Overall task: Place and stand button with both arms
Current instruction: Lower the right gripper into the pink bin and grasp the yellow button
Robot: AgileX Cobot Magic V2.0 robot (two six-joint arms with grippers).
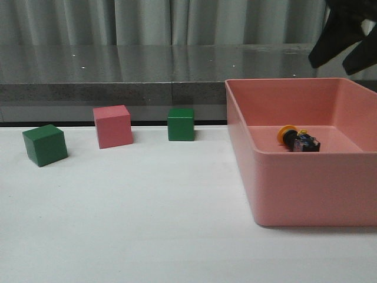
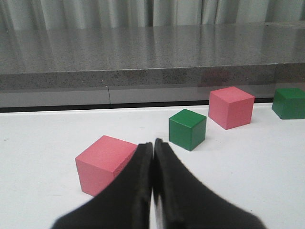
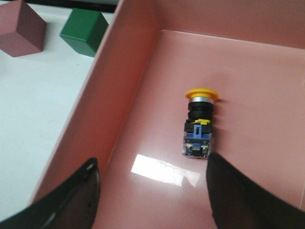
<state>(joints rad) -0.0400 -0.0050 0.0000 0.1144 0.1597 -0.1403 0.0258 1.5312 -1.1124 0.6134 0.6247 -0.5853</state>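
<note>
The button (image 1: 297,140) lies on its side on the floor of the pink bin (image 1: 306,188), its yellow cap toward the back. In the right wrist view the button (image 3: 199,125) shows a yellow cap, black body and blue contact block. My right gripper (image 3: 152,161) hangs open above the bin floor, and the button lies well below its fingertips. In the front view part of the right arm (image 1: 344,35) shows at the top right, above the bin. My left gripper (image 2: 152,144) is shut on nothing, well above the white table, with a pink cube (image 2: 107,164) below and beyond it.
On the white table stand a green cube (image 1: 45,144), a pink cube (image 1: 112,126) and another green cube (image 1: 181,124) in a row left of the bin. A grey ledge (image 1: 118,76) runs along the back. The bin's walls (image 3: 119,90) rise around the button.
</note>
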